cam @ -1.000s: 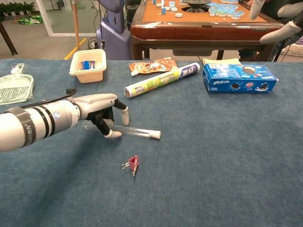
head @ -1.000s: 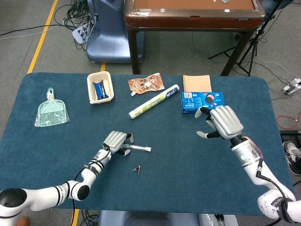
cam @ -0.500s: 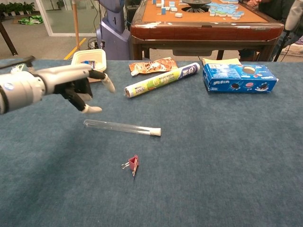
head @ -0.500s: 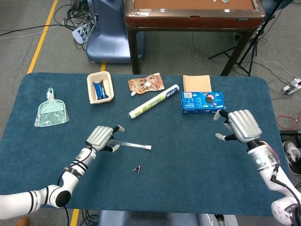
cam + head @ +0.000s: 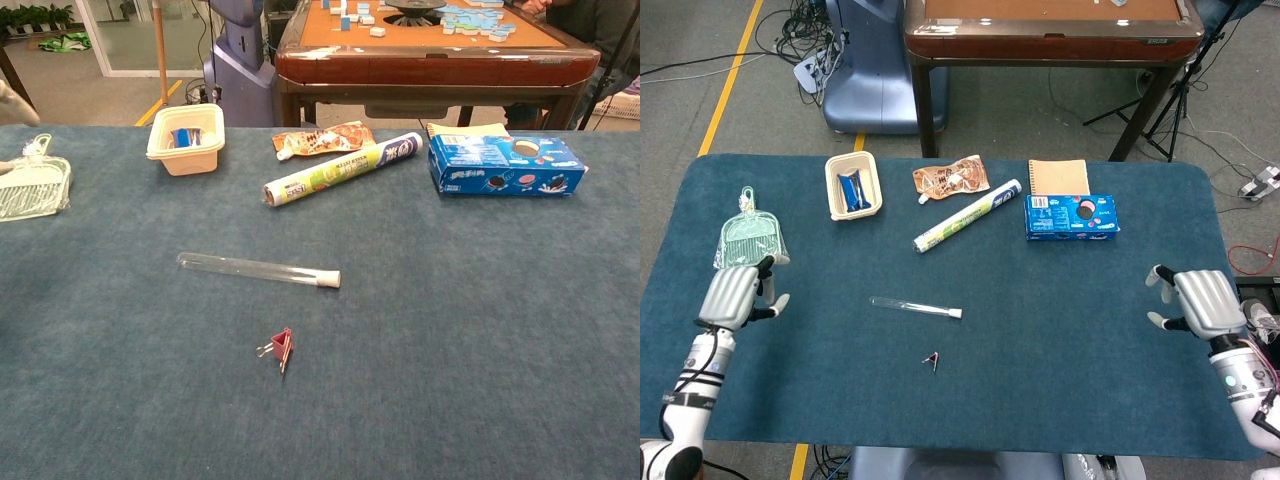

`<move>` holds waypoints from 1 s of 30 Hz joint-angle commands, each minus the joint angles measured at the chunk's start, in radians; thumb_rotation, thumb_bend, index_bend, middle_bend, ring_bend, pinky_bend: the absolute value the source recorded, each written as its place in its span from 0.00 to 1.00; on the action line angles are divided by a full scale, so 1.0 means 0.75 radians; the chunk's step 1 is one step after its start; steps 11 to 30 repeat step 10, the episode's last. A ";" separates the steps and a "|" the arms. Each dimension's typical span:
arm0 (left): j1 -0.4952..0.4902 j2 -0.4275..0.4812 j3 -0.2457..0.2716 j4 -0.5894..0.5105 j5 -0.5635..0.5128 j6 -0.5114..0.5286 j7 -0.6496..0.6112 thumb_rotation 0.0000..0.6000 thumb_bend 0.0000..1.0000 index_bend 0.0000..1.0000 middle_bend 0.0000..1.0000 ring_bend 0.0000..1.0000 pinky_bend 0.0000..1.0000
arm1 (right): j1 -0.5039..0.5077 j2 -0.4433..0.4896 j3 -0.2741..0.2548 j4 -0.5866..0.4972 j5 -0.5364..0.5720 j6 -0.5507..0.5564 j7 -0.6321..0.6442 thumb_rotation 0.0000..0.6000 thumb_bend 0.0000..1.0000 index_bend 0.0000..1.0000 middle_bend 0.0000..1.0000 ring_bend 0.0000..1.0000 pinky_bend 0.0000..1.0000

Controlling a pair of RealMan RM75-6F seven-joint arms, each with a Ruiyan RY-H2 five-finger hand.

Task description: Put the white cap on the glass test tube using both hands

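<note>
The tube (image 5: 258, 270) lies mid-desk, cap (image 5: 329, 281) seemingly seated at its right end. Both hands, left (image 5: 732, 295) and right (image 5: 1202, 302), hold nothing, fingers loosely apart (parked at the edges); keep clear.

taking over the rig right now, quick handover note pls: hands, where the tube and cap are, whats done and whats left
Left hand: holds nothing, at the left table edge near the green dustpan.
Right hand: holds nothing, at the right table edge.
Test tube: lying flat mid-table, the white cap on its right end, a red binder clip just in front.
Done: cap looks fitted on the tube; neither hand touches it.
Left: confirm the cap is seated fully; otherwise nothing obvious.
</note>
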 commanded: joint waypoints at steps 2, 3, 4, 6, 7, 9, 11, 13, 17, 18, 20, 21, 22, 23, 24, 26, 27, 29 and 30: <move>0.124 0.003 0.076 0.047 0.138 0.184 0.012 1.00 0.26 0.31 0.59 0.50 0.63 | -0.103 -0.097 -0.032 0.073 -0.104 0.170 -0.009 1.00 0.19 0.44 0.55 0.56 0.80; 0.153 -0.003 0.089 0.054 0.164 0.225 0.012 1.00 0.26 0.31 0.58 0.49 0.61 | -0.126 -0.114 -0.037 0.079 -0.116 0.203 -0.013 1.00 0.20 0.44 0.55 0.56 0.80; 0.175 -0.008 0.098 0.058 0.183 0.255 0.010 1.00 0.26 0.31 0.58 0.49 0.61 | -0.142 -0.124 -0.041 0.080 -0.120 0.222 -0.018 1.00 0.20 0.44 0.55 0.56 0.80; 0.223 -0.026 0.118 0.068 0.229 0.320 0.003 1.00 0.26 0.31 0.56 0.47 0.57 | -0.174 -0.146 -0.048 0.083 -0.129 0.260 -0.030 1.00 0.20 0.44 0.55 0.56 0.80; 0.241 -0.032 0.126 0.068 0.244 0.341 0.001 1.00 0.26 0.31 0.56 0.47 0.56 | -0.185 -0.155 -0.051 0.084 -0.133 0.272 -0.036 1.00 0.20 0.44 0.55 0.56 0.80; 0.277 -0.045 0.146 0.067 0.276 0.376 0.007 1.00 0.26 0.31 0.56 0.47 0.55 | -0.207 -0.175 -0.056 0.088 -0.143 0.292 -0.038 1.00 0.20 0.44 0.55 0.56 0.80; 0.288 -0.049 0.152 0.065 0.287 0.385 0.015 1.00 0.26 0.31 0.56 0.47 0.55 | -0.213 -0.181 -0.057 0.087 -0.148 0.297 -0.037 1.00 0.20 0.44 0.55 0.56 0.80; 0.288 -0.049 0.152 0.065 0.287 0.385 0.015 1.00 0.26 0.31 0.56 0.47 0.55 | -0.213 -0.181 -0.057 0.087 -0.148 0.297 -0.037 1.00 0.20 0.44 0.55 0.56 0.80; 0.288 -0.049 0.152 0.065 0.287 0.385 0.015 1.00 0.26 0.31 0.56 0.47 0.55 | -0.213 -0.181 -0.057 0.087 -0.148 0.297 -0.037 1.00 0.20 0.44 0.55 0.56 0.80; 0.288 -0.049 0.152 0.065 0.287 0.385 0.015 1.00 0.26 0.31 0.56 0.47 0.55 | -0.213 -0.181 -0.057 0.087 -0.148 0.297 -0.037 1.00 0.20 0.44 0.55 0.56 0.80; 0.288 -0.049 0.152 0.065 0.287 0.385 0.015 1.00 0.26 0.31 0.56 0.47 0.55 | -0.213 -0.181 -0.057 0.087 -0.148 0.297 -0.037 1.00 0.20 0.44 0.55 0.56 0.80; 0.288 -0.049 0.152 0.065 0.287 0.385 0.015 1.00 0.26 0.31 0.56 0.47 0.55 | -0.213 -0.181 -0.057 0.087 -0.148 0.297 -0.037 1.00 0.20 0.44 0.55 0.56 0.80; 0.288 -0.049 0.152 0.065 0.287 0.385 0.015 1.00 0.26 0.31 0.56 0.47 0.55 | -0.213 -0.181 -0.057 0.087 -0.148 0.297 -0.037 1.00 0.20 0.44 0.55 0.56 0.80; 0.288 -0.049 0.152 0.065 0.287 0.385 0.015 1.00 0.26 0.31 0.56 0.47 0.55 | -0.213 -0.181 -0.057 0.087 -0.148 0.297 -0.037 1.00 0.20 0.44 0.55 0.56 0.80; 0.288 -0.049 0.152 0.065 0.287 0.385 0.015 1.00 0.26 0.31 0.56 0.47 0.55 | -0.213 -0.181 -0.057 0.087 -0.148 0.297 -0.037 1.00 0.20 0.44 0.55 0.56 0.80; 0.288 -0.049 0.152 0.065 0.287 0.385 0.015 1.00 0.26 0.31 0.56 0.47 0.55 | -0.213 -0.181 -0.057 0.087 -0.148 0.297 -0.037 1.00 0.20 0.44 0.55 0.56 0.80; 0.288 -0.049 0.152 0.065 0.287 0.385 0.015 1.00 0.26 0.31 0.56 0.47 0.55 | -0.213 -0.181 -0.057 0.087 -0.148 0.297 -0.037 1.00 0.20 0.44 0.55 0.56 0.80; 0.288 -0.049 0.152 0.065 0.287 0.385 0.015 1.00 0.26 0.31 0.56 0.47 0.55 | -0.213 -0.181 -0.057 0.087 -0.148 0.297 -0.037 1.00 0.20 0.44 0.55 0.56 0.80; 0.288 -0.049 0.152 0.065 0.287 0.385 0.015 1.00 0.26 0.31 0.56 0.47 0.55 | -0.213 -0.181 -0.057 0.087 -0.148 0.297 -0.037 1.00 0.20 0.44 0.55 0.56 0.80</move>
